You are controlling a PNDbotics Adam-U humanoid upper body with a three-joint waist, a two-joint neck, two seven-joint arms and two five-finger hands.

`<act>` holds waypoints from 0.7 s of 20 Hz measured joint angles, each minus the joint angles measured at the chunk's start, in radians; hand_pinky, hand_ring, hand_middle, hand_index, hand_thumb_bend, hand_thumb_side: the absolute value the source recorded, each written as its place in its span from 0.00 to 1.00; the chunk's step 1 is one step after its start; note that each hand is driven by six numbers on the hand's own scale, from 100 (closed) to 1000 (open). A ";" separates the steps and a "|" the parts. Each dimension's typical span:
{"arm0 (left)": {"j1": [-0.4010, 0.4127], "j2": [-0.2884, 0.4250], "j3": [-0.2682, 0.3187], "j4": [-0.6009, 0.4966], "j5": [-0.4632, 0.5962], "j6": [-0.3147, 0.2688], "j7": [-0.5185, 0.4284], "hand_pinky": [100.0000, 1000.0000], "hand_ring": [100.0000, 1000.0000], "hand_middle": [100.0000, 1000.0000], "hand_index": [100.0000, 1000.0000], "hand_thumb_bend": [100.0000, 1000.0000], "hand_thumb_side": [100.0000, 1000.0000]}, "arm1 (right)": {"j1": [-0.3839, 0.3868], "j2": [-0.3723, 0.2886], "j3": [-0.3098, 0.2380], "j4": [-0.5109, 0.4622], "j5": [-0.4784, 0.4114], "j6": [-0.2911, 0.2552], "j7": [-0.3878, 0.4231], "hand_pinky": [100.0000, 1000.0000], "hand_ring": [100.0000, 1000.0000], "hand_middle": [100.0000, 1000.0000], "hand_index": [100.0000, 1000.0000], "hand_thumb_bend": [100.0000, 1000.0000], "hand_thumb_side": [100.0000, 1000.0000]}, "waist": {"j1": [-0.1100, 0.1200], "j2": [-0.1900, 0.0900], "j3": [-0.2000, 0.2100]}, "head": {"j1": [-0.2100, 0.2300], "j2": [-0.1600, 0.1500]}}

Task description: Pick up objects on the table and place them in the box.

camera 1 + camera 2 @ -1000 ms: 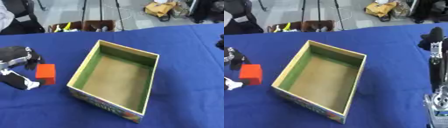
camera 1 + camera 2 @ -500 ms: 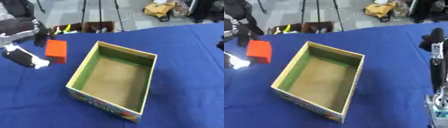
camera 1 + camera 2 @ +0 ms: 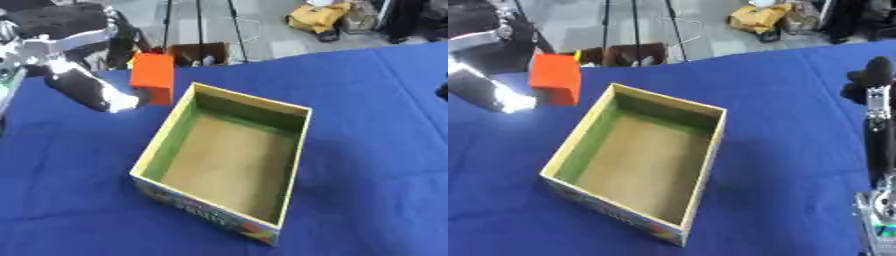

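Blue table: left hand holds orange block beside box.

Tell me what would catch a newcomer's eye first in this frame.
First the bright orange block, held up at upper left by the robot's left hand, just beyond the box's left wall. Next the open cardboard box, green inside its walls and empty, sitting askew in the middle of the blue table. The right hand stands idle at the right edge, fingers up.

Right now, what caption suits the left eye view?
Left hand holds an orange block beside the empty open box.
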 measured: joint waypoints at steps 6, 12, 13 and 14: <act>-0.038 -0.114 -0.042 0.091 -0.098 -0.024 0.012 0.04 0.39 0.32 0.51 0.00 0.32 | -0.010 0.000 0.006 0.000 -0.005 -0.002 -0.002 0.67 0.56 0.47 0.61 0.44 1.00 | 0.000 0.000 -0.024 | 0.017 -0.003; -0.037 -0.229 -0.066 0.221 -0.252 -0.054 0.057 0.05 0.40 0.32 0.51 0.00 0.33 | -0.019 0.001 0.006 0.000 -0.009 -0.005 -0.005 0.67 0.56 0.47 0.61 0.44 1.00 | -0.003 0.002 -0.033 | 0.031 -0.008; -0.036 -0.243 -0.069 0.239 -0.271 -0.060 0.063 0.05 0.40 0.32 0.51 0.00 0.33 | -0.019 0.001 0.006 0.000 -0.009 -0.005 -0.005 0.67 0.56 0.47 0.61 0.44 1.00 | -0.003 0.003 -0.035 | 0.031 -0.011; -0.034 -0.255 -0.073 0.254 -0.289 -0.066 0.070 0.05 0.40 0.32 0.51 0.00 0.33 | -0.019 0.001 0.006 0.000 -0.009 -0.005 -0.005 0.67 0.56 0.47 0.61 0.44 1.00 | -0.003 0.004 -0.036 | 0.031 -0.014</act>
